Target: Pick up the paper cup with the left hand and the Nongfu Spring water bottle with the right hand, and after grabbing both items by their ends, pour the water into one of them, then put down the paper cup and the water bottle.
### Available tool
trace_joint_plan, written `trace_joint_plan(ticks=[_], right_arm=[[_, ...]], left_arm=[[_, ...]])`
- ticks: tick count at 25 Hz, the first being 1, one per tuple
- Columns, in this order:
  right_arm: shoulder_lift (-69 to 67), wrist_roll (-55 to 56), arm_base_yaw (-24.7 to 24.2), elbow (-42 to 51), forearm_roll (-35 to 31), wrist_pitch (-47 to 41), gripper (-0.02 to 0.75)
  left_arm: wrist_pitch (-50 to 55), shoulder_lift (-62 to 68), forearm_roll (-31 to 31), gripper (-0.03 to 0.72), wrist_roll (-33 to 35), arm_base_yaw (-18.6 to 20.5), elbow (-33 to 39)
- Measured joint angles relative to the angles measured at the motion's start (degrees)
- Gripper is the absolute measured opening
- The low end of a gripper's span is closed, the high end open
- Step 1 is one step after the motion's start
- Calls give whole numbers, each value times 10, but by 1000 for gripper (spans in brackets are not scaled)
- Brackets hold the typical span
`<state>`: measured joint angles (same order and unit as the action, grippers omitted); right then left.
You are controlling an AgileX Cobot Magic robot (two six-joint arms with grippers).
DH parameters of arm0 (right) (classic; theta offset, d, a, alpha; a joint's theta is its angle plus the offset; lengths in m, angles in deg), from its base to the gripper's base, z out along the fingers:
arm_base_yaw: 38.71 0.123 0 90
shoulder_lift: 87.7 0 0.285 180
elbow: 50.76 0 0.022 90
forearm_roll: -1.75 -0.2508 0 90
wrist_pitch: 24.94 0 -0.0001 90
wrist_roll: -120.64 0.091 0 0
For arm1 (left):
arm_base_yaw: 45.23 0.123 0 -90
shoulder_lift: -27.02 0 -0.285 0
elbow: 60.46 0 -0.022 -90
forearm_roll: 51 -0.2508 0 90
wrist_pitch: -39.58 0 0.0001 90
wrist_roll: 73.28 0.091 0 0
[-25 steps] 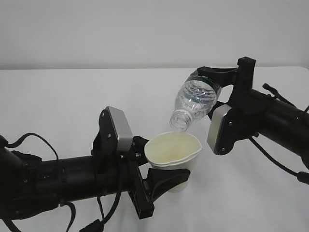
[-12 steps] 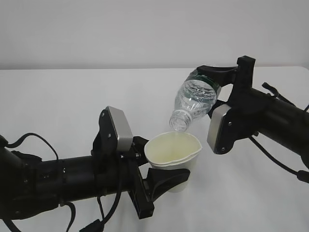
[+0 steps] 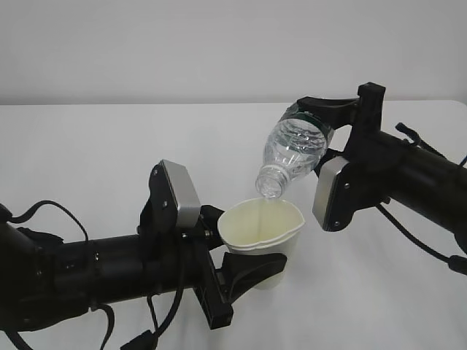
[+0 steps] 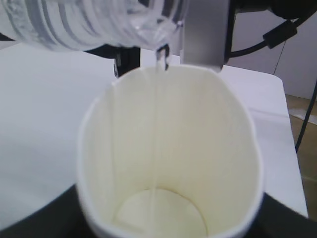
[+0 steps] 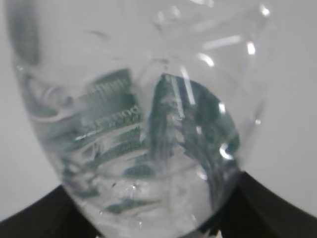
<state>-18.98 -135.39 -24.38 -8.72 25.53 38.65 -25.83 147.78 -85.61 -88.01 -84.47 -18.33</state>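
A: Exterior: left hand point(image 3: 244, 273) clamps the paper cup point(image 3: 263, 233) above the surface point(image 3: 87, 160); right hand point(image 3: 321, 127) grips the tilted Nongfu Spring water bottle point(image 3: 294, 149), mouth over the rim.

B: Left wrist: a thin stream of water point(image 4: 157, 124) enters near the cup's far edge; drift would spill.

A: Right wrist: bottle body fills the frame; a slack grip risks slippage.

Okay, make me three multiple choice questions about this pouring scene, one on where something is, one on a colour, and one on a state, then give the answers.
1. Where is the bottle's mouth?
A. Just above the cup's rim
B. Flat on the table
C. Under the cup

2. What colour is the cup's inside?
A. Bright red
B. Pale yellowish
C. Black

3. How is the bottle held?
A. Upright
B. Tilted neck-down
C. Lying on the table

Answers:
1 A: the water bottle has its neck over the paper cup.
2 B: the left wrist view shows a creamy interior.
3 B: the right pincer tips it, and a thin stream of water falls in.
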Motion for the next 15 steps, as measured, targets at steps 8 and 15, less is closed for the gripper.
trace_joint_plan(ticks=[8,15], right_arm=[[0,-2,0,0,0,0,480],[0,-2,0,0,0,0,480]], left_arm=[[0,0,0,426,0,0,0],[0,0,0,426,0,0,0]])
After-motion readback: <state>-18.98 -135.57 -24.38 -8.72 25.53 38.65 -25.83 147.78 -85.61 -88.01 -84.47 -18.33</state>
